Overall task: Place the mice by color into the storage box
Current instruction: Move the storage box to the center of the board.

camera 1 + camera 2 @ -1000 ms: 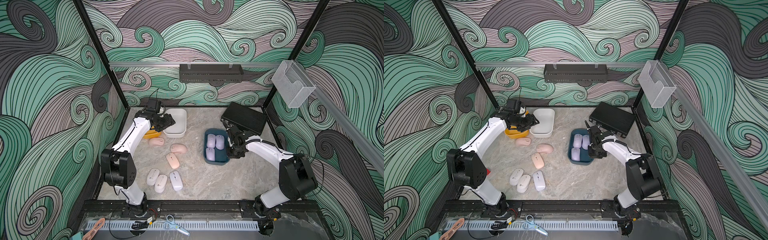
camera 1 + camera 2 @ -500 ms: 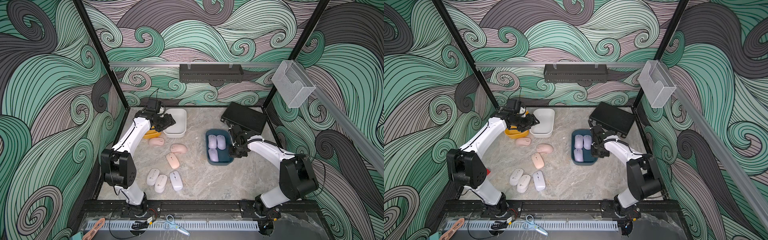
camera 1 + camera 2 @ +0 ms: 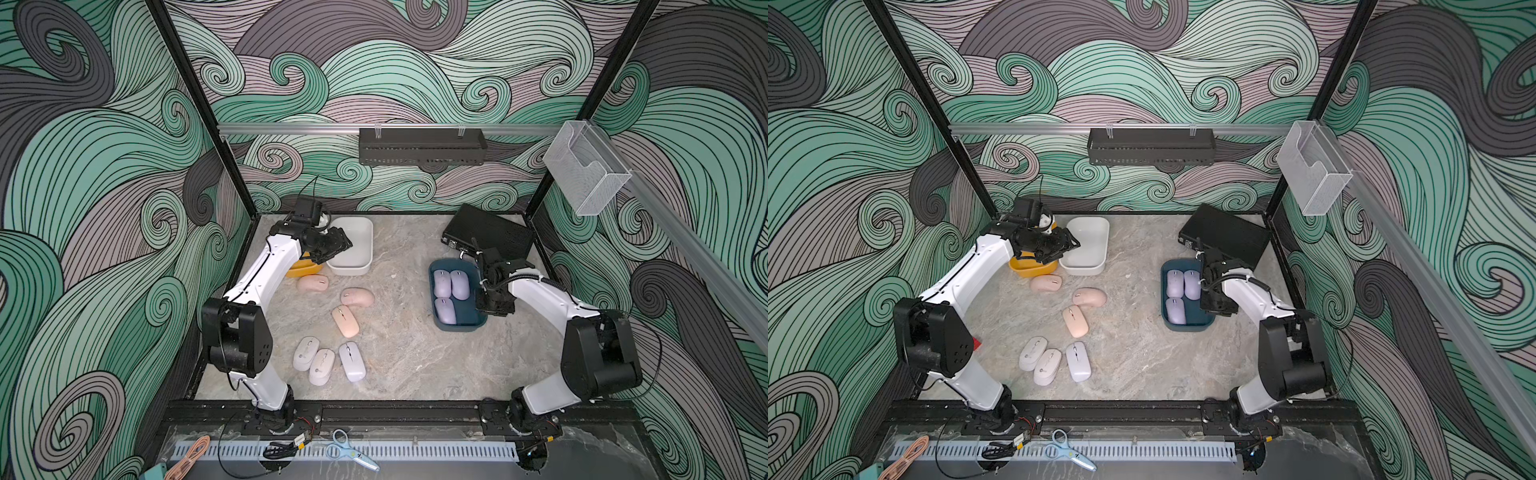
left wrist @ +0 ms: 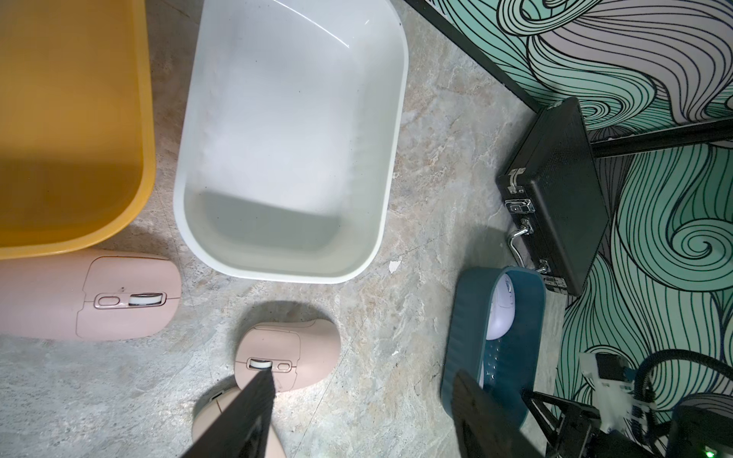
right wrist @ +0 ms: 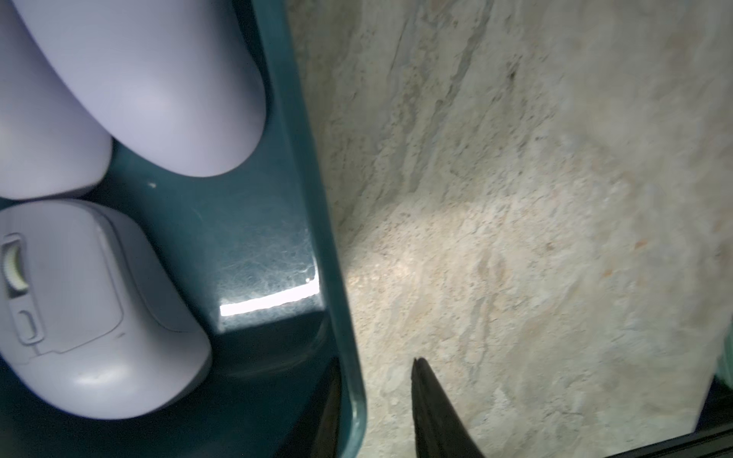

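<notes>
1. The left gripper (image 3: 343,245) hangs with its jaws apart and empty over the near corner of the white bin (image 3: 357,268), beside the yellow bin (image 3: 303,272).
2. The right gripper (image 5: 377,368) has its fingers apart astride the teal bin (image 5: 317,198) wall. One is inside and one is over the table (image 5: 515,238), clear of the wall. It holds nothing.
3. Three lavender mice (image 3: 441,282) lie in the teal bin. Three pink mice (image 3: 357,297) and three off-white mice (image 3: 322,366) lie on the table.
4. The nearest pink mouse (image 3: 312,283) lies base-ward of the left gripper, against or just beside the yellow bin, with its long axis along that bin's near wall. The left arm is nearer, so it probably takes this pick, with the jaws closing across the mouse's short axis.
5. The left wrist view shows scroll wheels and mouse headings. Only the right wrist view shows the rim between the fingers.
</notes>
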{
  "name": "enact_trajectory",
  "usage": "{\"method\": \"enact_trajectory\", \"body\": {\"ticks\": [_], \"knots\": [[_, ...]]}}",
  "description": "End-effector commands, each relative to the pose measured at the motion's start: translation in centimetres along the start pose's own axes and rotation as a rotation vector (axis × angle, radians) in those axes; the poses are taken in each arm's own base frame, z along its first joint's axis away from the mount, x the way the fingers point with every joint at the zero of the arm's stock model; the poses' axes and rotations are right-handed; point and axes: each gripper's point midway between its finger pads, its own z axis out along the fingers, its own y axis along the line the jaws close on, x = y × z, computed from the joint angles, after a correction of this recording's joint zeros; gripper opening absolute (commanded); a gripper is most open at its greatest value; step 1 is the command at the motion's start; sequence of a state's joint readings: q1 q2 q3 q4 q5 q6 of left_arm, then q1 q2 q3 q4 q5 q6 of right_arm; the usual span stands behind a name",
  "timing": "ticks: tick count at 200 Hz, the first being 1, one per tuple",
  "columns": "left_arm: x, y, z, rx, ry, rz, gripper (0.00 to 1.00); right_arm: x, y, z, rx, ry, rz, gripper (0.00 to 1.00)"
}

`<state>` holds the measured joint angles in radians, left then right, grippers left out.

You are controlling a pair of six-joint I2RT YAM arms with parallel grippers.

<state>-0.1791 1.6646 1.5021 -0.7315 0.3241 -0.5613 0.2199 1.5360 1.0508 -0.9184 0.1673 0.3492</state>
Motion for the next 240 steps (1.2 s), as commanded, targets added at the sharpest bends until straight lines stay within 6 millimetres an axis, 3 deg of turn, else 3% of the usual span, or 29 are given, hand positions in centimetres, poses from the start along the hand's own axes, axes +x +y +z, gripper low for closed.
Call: {"method": "enact_trajectory", "body": {"ticks": [1,20,46,78,99,145,192,240], "knots": [[-0.1,-0.3,0.1,0.011,0.0,0.005,0.7,-1.1,-0.3,-3.2,0.015,-0.062,-0.006,0.51],[-0.1,-0.2,0.1,0.006,-0.002,0.007,0.7,-2.2,1.3,-6.0,-0.01,-0.134,-0.04,0.56],[-0.3,0.1,-0.1,-0.008,-0.01,0.008,0.7,-3.3,7.2,-8.4,-0.086,-0.193,-0.143,0.57],[-0.6,0.6,-0.3,-0.034,-0.023,0.011,0.7,-4.8,14.5,-7.6,-0.176,-0.176,-0.231,0.54],[-0.7,0.8,-0.4,-0.047,-0.03,0.015,0.7,-6.1,16.8,-6.2,-0.183,-0.16,-0.243,0.52],[-1.0,1.1,-0.8,-0.068,-0.046,0.025,0.7,-6.5,17.7,-2.7,-0.13,-0.114,-0.247,0.46],[-1.0,1.1,-0.7,-0.067,-0.045,0.024,0.7,-5.8,17.6,-1.5,-0.121,-0.098,-0.246,0.13],[-0.9,1.2,-0.6,-0.065,-0.039,0.018,0.7,-4.8,16.4,-1.2,-0.086,-0.101,-0.244,0.02]]}}
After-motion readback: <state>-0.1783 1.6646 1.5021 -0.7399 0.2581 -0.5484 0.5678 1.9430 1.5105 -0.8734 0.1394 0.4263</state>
